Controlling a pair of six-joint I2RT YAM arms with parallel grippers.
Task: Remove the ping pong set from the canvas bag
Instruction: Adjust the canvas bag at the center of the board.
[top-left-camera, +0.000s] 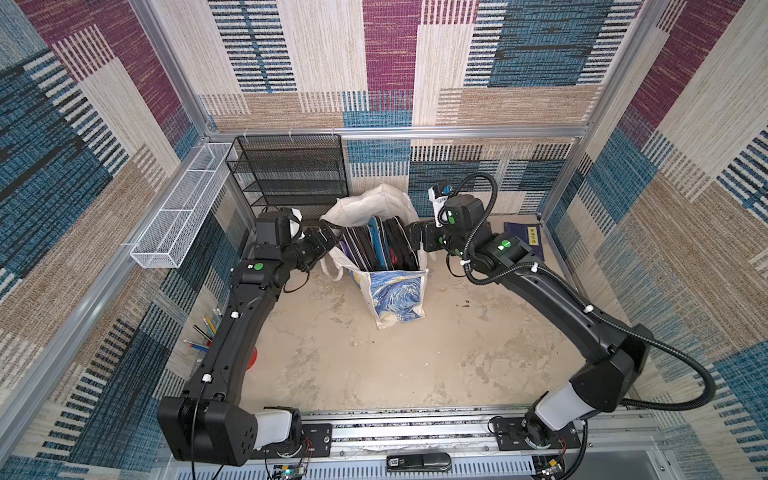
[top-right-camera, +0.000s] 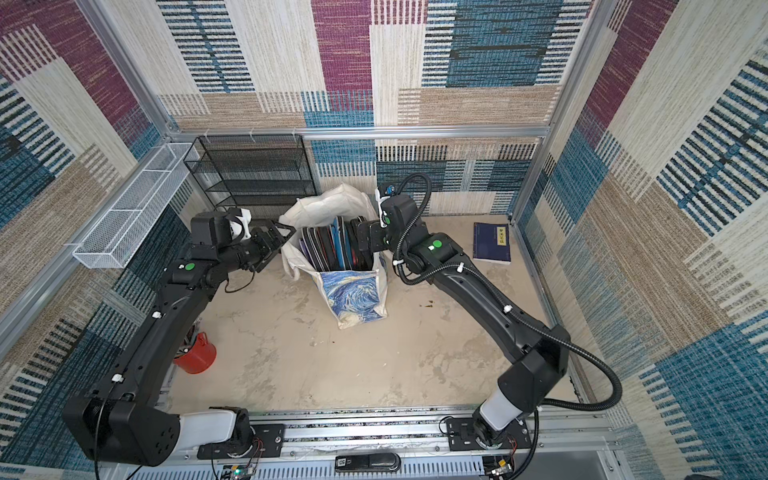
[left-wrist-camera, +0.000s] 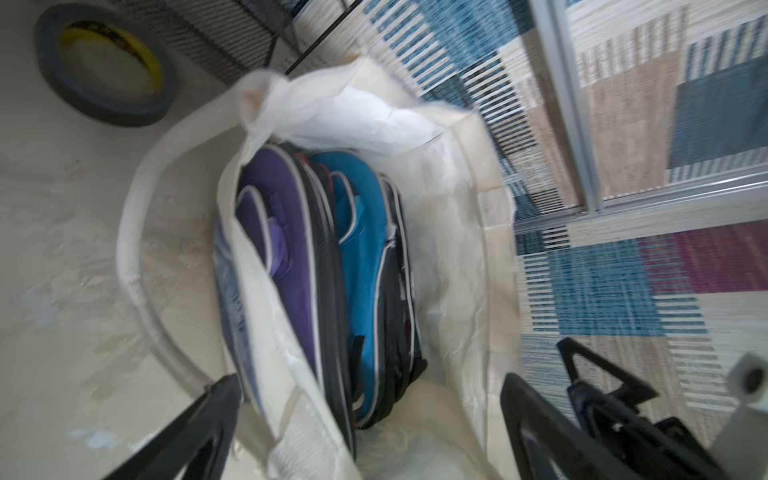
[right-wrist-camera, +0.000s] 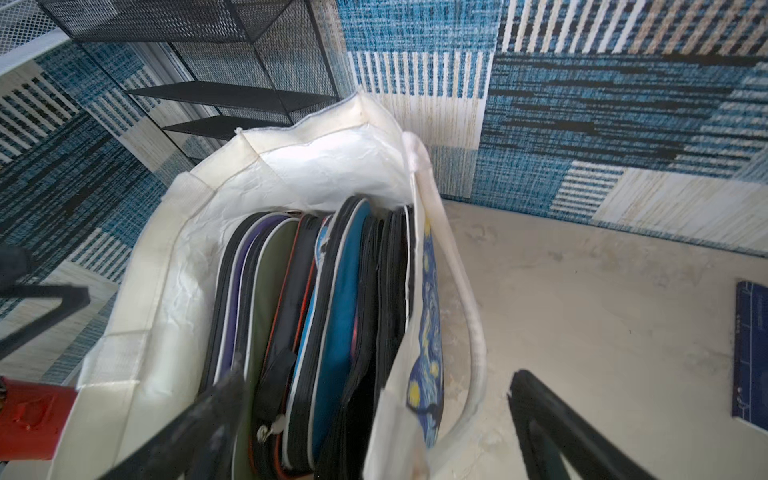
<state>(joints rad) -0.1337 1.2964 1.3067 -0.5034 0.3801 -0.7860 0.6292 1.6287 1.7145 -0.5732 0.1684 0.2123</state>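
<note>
The canvas bag stands upright on the tabletop, with the ping pong set inside. At opposite rims, the left pincer and right pincer straddle the cloth — both spread wide.

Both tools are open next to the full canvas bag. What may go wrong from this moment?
1. The cases sit tightly packed in the canvas bag; pulling one may drag its neighbours or lift the bag.
2. Neither the left tool nor the right tool holds the bag, so it may tip.
3. The loop handle hangs near the left tool and may snag a finger.
</note>
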